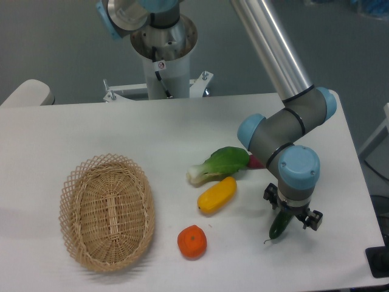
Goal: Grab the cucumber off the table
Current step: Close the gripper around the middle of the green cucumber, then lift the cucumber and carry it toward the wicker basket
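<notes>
The arm's two-finger tool (pixel 285 218) sits right on top of the slim, glossy dark green cucumber (pixel 280 225), which lies near the right front of the large white tabletop (pixel 152 128) with its thin stem tip poking toward the front edge; the fingers themselves are visible, spread open on either side, so the tool hasn't clamped the cucumber yet and is just straddling it.

Stuff that looks risky from here: only the lower end of the cucumber shows, so the grip may be landing off-centre; if so, the long end would likely droop or swivel on the lift; the skin looks slick too, so a light squeeze could let it slide out; and it's curved, so it might roll away before the fingers bite.

The stubby yellow vegetable (pixel 217 194) and the light-green leafy bok choy with its white stem (pixel 219 164) lie to the left, apart from the tool, so probably safe; the orange round fruit (pixel 192 241) and the woven wicker basket (pixel 106 210) are well out of the way.
</notes>
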{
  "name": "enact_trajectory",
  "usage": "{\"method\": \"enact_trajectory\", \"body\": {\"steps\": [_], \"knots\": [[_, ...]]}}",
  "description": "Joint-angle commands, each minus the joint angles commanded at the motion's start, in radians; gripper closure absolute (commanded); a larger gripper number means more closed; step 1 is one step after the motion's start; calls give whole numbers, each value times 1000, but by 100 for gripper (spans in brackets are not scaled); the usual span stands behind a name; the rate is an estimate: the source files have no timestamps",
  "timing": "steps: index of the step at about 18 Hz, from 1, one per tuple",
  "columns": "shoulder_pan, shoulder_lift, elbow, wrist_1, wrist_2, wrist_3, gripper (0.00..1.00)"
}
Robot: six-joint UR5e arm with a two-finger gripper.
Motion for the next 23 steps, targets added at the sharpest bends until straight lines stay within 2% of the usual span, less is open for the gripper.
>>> {"method": "enact_trajectory", "body": {"steps": [2, 12, 16, 20, 23], "knots": [[0, 0, -2, 2, 0, 0, 67], [0, 15, 21, -5, 2, 2, 72], [-20, 70, 17, -24, 3, -2, 72], [-77, 153, -2, -81, -5, -14, 72], [-120, 212, -5, -164, -9, -56, 71]]}}
